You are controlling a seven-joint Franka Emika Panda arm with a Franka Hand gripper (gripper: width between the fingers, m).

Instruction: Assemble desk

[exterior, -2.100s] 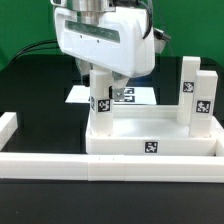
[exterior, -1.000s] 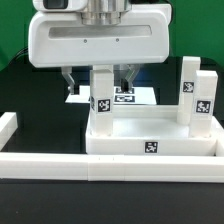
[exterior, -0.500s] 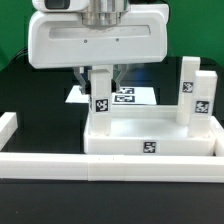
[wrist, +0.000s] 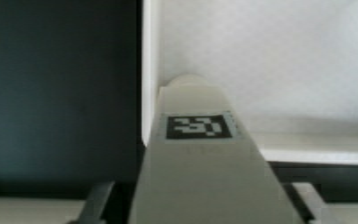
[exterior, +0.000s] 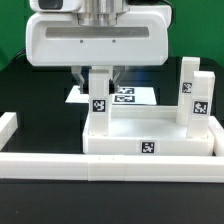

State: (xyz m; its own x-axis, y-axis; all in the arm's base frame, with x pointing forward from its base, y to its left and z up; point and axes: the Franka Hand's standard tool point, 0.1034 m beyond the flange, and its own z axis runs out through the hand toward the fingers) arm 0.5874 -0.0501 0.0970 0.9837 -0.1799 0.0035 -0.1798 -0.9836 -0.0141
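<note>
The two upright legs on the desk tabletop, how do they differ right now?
The leg on the exterior view's left is clamped between the gripper fingers; the leg on the exterior view's right stands free. The left leg's top shows just below the gripper's hand; the right leg shows full height. Both are white, tagged, upright in the tabletop.

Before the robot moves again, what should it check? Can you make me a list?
1. Tool closed on the leg: ok, fingers hug both sides.
2. Leg upright: ok.
3. Leg standing in the tabletop corner: ok; seated fully, cannot tell.
4. Other legs upright at the exterior view's right: ok.
5. Tabletop against the border rail: ok.
</note>
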